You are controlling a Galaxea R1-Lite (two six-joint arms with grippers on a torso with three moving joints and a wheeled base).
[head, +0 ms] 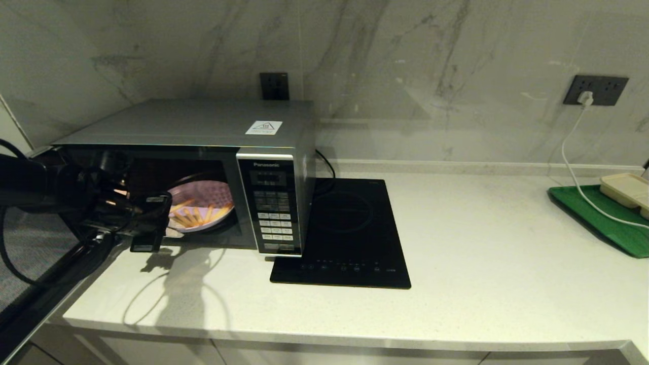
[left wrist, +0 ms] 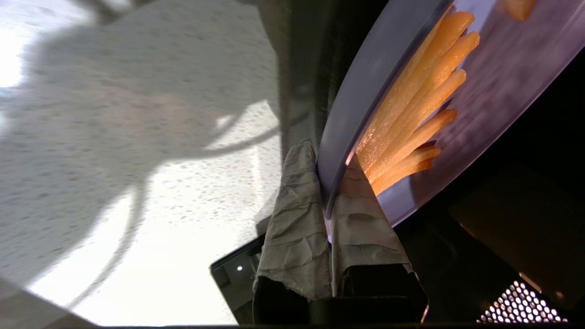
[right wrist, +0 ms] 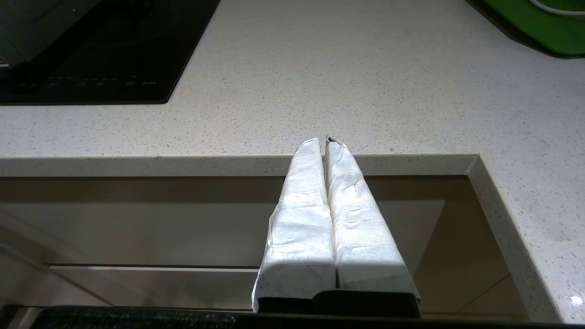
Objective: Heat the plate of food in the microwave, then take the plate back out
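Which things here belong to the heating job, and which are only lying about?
For the job: microwave, door open; plate of food at its mouth; left gripper shut on the plate's rim.

Lying about: black hob, green tray, beige container, white cable.

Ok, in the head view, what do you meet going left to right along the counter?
left gripper shut on the plate of food → microwave button panel → black induction hob → bare white counter → green tray holding a beige tray.
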